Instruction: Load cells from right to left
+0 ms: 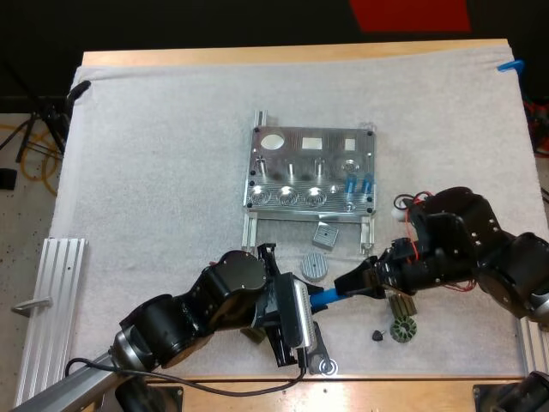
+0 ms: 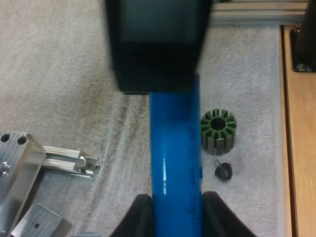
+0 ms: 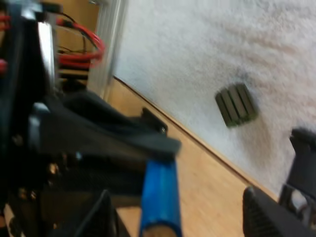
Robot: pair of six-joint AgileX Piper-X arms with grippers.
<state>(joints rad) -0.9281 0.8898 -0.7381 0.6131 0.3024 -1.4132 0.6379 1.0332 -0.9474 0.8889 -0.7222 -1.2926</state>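
Note:
A blue cylinder point(image 1: 326, 297) hangs high over the mat in front of the metal fixture point(image 1: 313, 172), between my two grippers. My left gripper point(image 1: 307, 311) is shut on its near end; in the left wrist view both fingers point(image 2: 142, 213) press the blue cylinder point(image 2: 175, 148) from either side. My right gripper point(image 1: 352, 283) is at the far end. In the right wrist view its fingers point(image 3: 105, 215) stand apart around the blue cylinder point(image 3: 160, 197) without pressing it. Two blue cylinders point(image 1: 358, 182) stand in the fixture's right side.
A dark ribbed stator point(image 1: 403, 329) and a small dark knob point(image 1: 377, 335) lie on the mat under my right arm. A grey round disc point(image 1: 315, 265) and a square block point(image 1: 325, 234) sit just before the fixture. An aluminium rail point(image 1: 51, 300) lies at the left.

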